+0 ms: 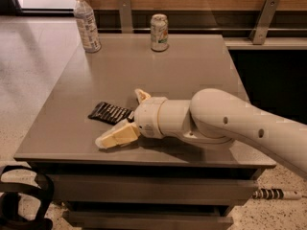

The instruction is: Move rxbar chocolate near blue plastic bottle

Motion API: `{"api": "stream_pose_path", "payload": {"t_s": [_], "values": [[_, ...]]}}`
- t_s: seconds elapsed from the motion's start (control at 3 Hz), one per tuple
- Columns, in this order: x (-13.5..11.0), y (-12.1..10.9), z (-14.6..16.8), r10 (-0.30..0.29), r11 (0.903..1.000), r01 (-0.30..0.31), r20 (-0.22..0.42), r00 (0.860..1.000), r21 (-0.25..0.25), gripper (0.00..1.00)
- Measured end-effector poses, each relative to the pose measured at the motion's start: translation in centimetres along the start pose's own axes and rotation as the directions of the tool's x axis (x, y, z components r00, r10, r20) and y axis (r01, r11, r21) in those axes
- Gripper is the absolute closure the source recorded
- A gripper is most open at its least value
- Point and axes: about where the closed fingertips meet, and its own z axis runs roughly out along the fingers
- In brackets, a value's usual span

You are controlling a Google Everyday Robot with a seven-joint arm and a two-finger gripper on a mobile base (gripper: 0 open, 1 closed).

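Observation:
The rxbar chocolate (108,112) lies flat on the grey table (192,66), near its front left part, black with white stripes. My gripper (121,118) is at the bar's right end, low over the table. It is open: one cream finger (115,136) is in front of the bar and the other (142,96) behind it, with the bar's right end between them. The blue plastic bottle (86,23) stands upright at the table's far left corner, well away from the bar.
A pale drink can (159,32) stands at the table's far edge, right of the bottle. A wooden wall with metal brackets (262,20) runs behind. The table's left and front edges drop to the floor. A black cable loop (26,200) hangs at lower left.

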Motion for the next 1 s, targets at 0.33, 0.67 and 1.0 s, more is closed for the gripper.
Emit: {"api": "stream_pose_path", "payload": {"t_s": [0.33, 0.67, 1.0], "values": [[1.23, -0.2, 0.63, 0.02, 0.9997, -0.02, 0.004, 1.0, 0.013, 0.11], [1.29, -0.17, 0.76, 0.02, 0.9997, -0.02, 0.006, 1.0, 0.014, 0.34], [1.1, -0.16, 0.69, 0.02, 0.9997, -0.02, 0.006, 1.0, 0.014, 0.67]]}}
